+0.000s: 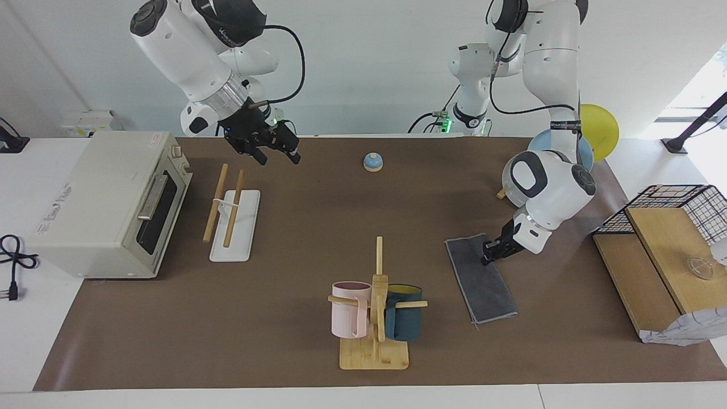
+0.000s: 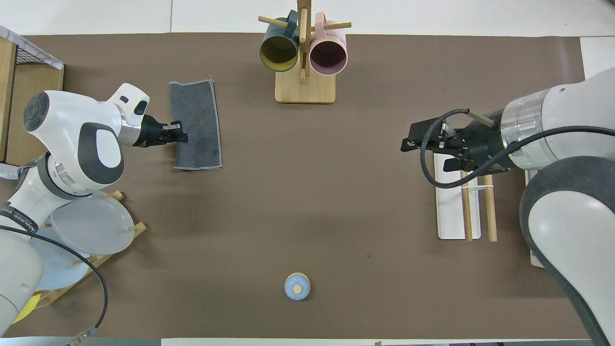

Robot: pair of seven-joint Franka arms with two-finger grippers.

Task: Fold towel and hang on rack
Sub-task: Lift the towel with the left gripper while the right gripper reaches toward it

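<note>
Where views differ: towel (image 1: 480,278) edge lifted.

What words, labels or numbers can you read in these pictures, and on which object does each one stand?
None can be read for certain.
Band on the left arm: white lettering, too small to read.
Band on the right arm: script, too blurred.
Stickers on the oven: print too small.
The towel, the rack and the mugs carry no text.

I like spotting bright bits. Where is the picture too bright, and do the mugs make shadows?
Facing view: daylight washes out the corner above the wire basket. Both views: the brown mat is evenly lit; the mug tree casts only a faint, soft shadow.
</note>
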